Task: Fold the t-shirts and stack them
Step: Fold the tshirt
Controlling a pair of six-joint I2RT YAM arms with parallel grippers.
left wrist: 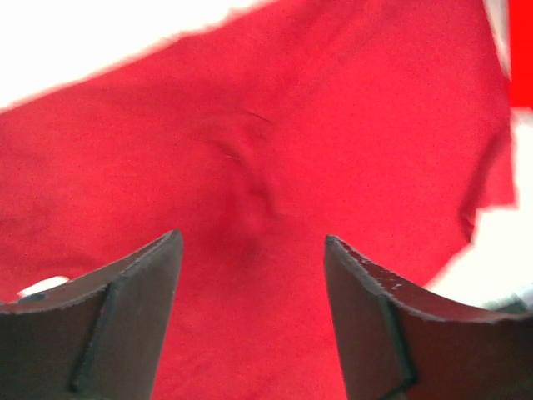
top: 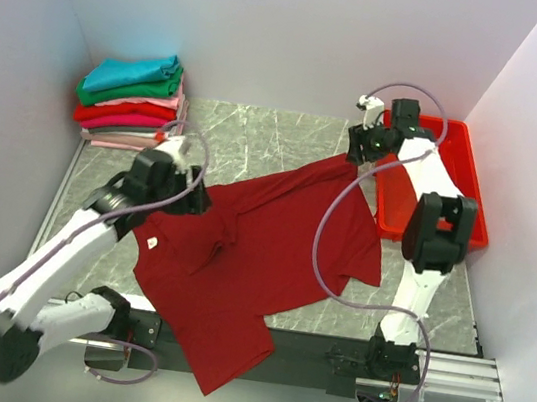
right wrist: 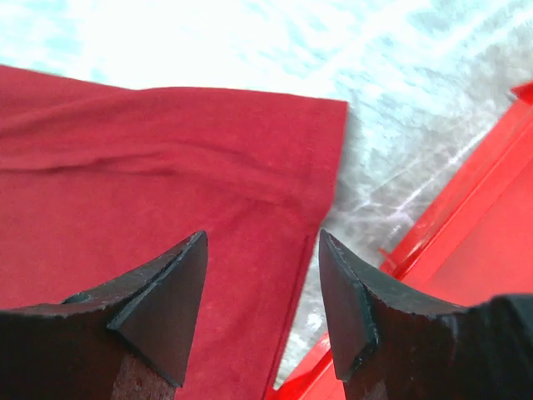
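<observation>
A large dark red t-shirt (top: 272,242) lies spread out on the marble table, its lower part hanging over the near edge. A white neck label (top: 152,242) shows near its left side. My left gripper (top: 198,198) is open over the shirt's left part; in the left wrist view the gripper (left wrist: 250,242) has only red cloth (left wrist: 275,125) with a small wrinkle between its fingers. My right gripper (top: 357,152) is open over the shirt's far right corner; in the right wrist view the gripper (right wrist: 262,242) straddles the hemmed edge of the shirt (right wrist: 166,167). A stack of folded t-shirts (top: 132,100) sits at the back left.
A bright red plastic tray (top: 454,178) stands at the back right, close beside my right gripper, and also shows in the right wrist view (right wrist: 466,250). White walls close in the table on three sides. Bare marble (top: 258,134) lies between the stack and the tray.
</observation>
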